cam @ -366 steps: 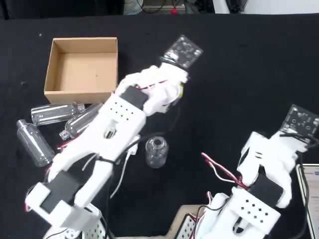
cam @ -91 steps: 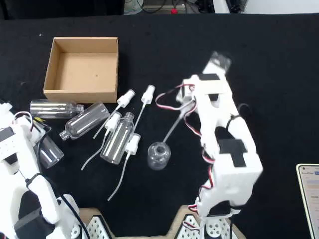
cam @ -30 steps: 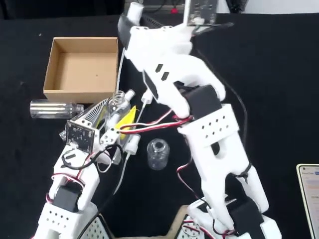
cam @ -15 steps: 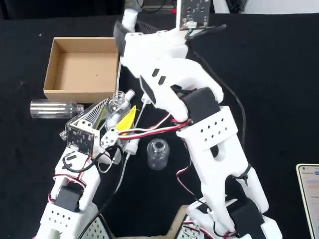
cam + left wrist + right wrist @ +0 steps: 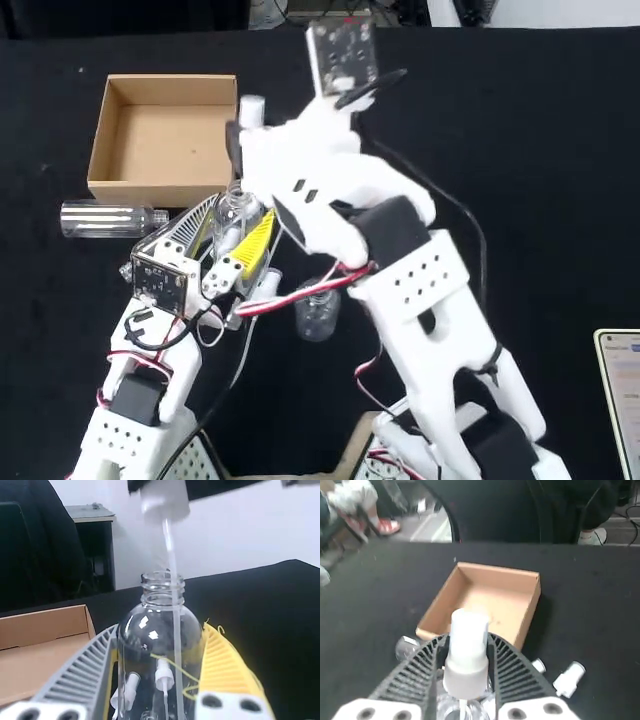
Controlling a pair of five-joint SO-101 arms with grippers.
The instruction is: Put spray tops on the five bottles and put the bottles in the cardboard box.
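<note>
Clamps bottle upright in left gripper, just beside cardboard box, to steady neck. Pinches spray top in right gripper above neck, tube threaded inside, for seating.

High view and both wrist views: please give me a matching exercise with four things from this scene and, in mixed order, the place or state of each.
Things:
1. spray top
2. bottle under the spray top
3. cardboard box
4. leftmost bottle

Places or states:
a. empty, open at the top
b. lying on its side on the table, near the box
c. held in the right arm's jaws, above a bottle neck
d. held upright in the left arm's jaws

Pairs: 1-c, 2-d, 3-a, 4-b.
</note>
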